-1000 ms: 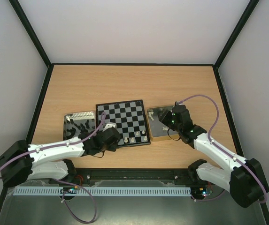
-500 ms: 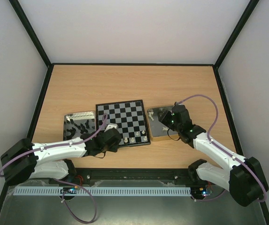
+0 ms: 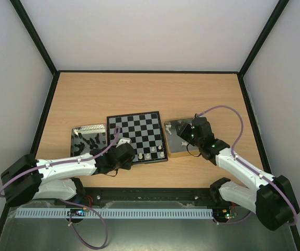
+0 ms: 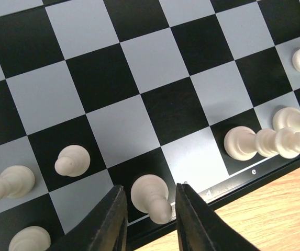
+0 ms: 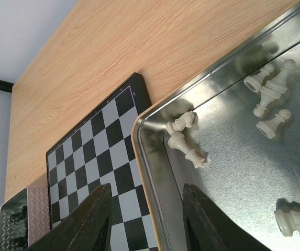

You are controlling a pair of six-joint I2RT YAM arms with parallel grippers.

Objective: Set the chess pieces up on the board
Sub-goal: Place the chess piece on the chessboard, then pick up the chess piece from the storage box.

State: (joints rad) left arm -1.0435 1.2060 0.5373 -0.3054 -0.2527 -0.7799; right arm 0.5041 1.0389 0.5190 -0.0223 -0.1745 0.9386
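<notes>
The board point(image 3: 139, 130) lies mid-table, with several cream-white chess pieces point(image 3: 154, 151) along its near edge. In the left wrist view, a white pawn point(image 4: 151, 196) stands on a black square of the board point(image 4: 113, 78) at that edge. My left gripper point(image 4: 150, 189) straddles this pawn, open, with a gap showing on each side. Other white pieces point(image 4: 71, 159) stand nearby. My right gripper point(image 5: 147, 187) hangs open and empty over the left rim of the right tin point(image 5: 144, 136). Loose white pieces point(image 5: 184, 138) lie inside that tin.
A second metal tin point(image 3: 87, 130) holding black pieces point(image 3: 91, 140) sits left of the board. The right tin point(image 3: 177, 152) touches the board's right side. Black frame rails and white walls bound the wooden table point(image 3: 150, 94).
My left gripper's jaws have parted and let go of the white pawn, which now stands on the board's near row. Both arms have barely moved.
</notes>
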